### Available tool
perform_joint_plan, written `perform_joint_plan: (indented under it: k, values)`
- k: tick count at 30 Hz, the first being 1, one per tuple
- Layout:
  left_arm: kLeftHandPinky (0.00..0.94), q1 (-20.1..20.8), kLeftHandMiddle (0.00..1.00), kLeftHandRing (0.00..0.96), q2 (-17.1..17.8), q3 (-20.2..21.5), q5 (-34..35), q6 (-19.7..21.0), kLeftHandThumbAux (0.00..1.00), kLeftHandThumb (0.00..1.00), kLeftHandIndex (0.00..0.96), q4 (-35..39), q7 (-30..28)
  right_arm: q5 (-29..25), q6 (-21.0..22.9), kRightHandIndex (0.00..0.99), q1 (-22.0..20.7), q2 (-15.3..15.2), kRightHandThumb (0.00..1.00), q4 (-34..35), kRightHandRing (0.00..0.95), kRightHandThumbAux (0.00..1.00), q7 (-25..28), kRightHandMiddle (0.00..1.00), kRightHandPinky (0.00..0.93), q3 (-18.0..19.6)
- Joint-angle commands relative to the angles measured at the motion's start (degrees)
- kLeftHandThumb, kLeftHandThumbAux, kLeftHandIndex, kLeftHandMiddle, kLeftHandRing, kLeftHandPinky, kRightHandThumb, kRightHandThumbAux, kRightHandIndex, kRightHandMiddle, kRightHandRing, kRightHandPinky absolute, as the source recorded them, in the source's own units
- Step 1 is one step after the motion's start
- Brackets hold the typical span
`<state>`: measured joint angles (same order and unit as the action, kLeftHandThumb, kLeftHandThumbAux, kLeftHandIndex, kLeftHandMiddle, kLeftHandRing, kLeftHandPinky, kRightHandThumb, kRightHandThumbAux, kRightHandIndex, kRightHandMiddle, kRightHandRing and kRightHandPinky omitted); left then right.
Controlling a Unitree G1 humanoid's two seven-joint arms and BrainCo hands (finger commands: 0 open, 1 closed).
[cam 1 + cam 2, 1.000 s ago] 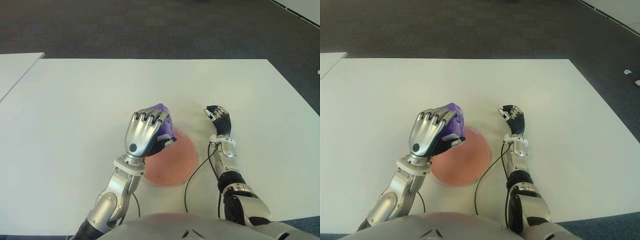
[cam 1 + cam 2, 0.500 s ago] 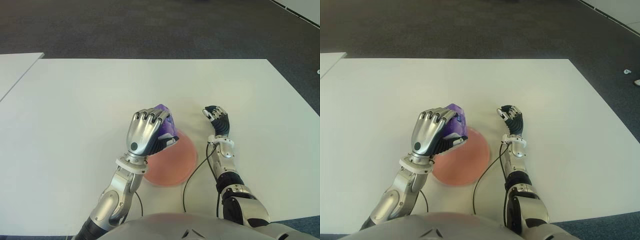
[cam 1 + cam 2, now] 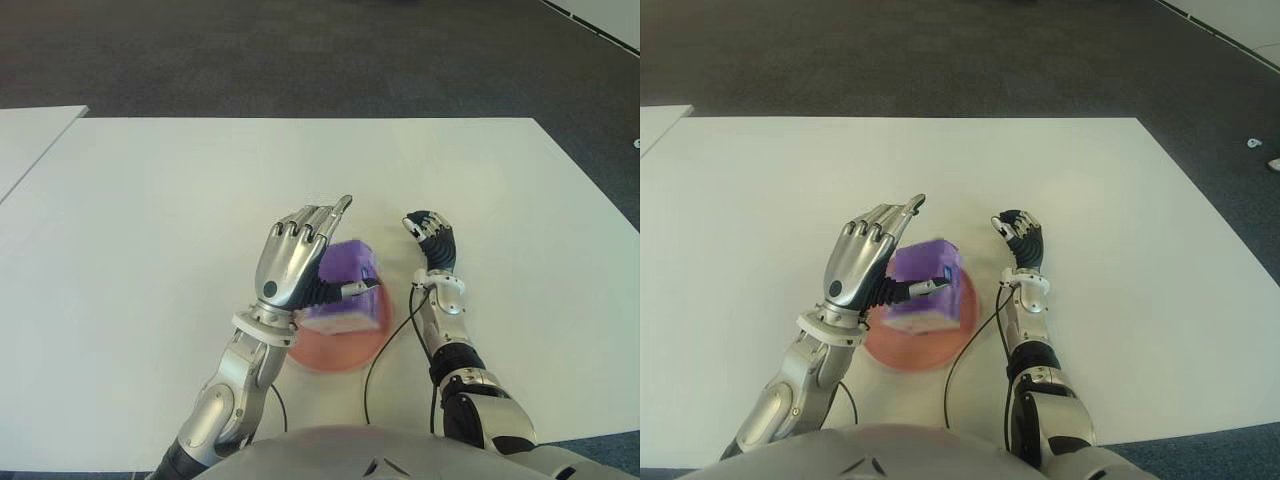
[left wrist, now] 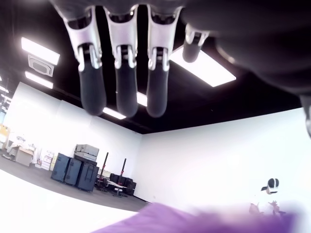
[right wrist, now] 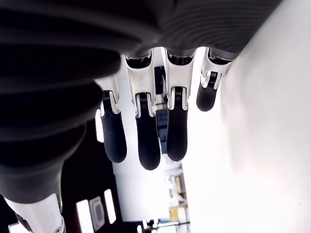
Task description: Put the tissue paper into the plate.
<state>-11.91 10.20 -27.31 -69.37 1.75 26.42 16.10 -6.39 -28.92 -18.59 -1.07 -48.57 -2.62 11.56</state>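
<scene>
The purple tissue pack (image 3: 346,286) lies on the pink plate (image 3: 338,358) near the table's front edge. My left hand (image 3: 318,240) hovers just over and left of it, fingers (image 4: 119,82) spread and thumb out, holding nothing. In the left wrist view the pack (image 4: 194,221) shows as a purple blur below those fingers. My right hand (image 3: 432,232) shows idle to the right of the plate, its fingers (image 5: 146,136) relaxed with nothing in them.
The white table (image 3: 150,200) stretches wide to the left, right and far side of the plate. A black cable (image 3: 378,350) runs along the plate's right rim. Another white table (image 3: 30,130) shows at the far left, with dark carpet beyond.
My left hand has opened its fingers and let go of the purple tissue pack, which has dropped from the hand onto the pink plate. The right hand has stayed where it was.
</scene>
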Motion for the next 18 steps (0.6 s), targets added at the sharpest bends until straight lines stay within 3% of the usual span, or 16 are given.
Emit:
perform_joint_plan:
  k: [1, 18]
  values:
    - [0.000, 0.4, 0.000, 0.000, 0.8, 0.7, -0.4, -0.1, 0.146, 0.211, 0.000, 0.1, -1.8, -1.0, 6.0, 0.413, 3.9, 1.9, 0.698, -5.3, 0.361, 0.722, 0.6, 0.447, 0.142, 0.2]
    - [0.000, 1.6, 0.000, 0.000, 0.4, 2.0, 0.7, 0.4, 0.149, 0.243, 0.000, -0.1, -4.9, -1.0, 3.9, 0.414, 0.5, 1.7, 0.700, -11.6, 0.394, 0.722, 1.0, 0.453, 0.213, 1.2]
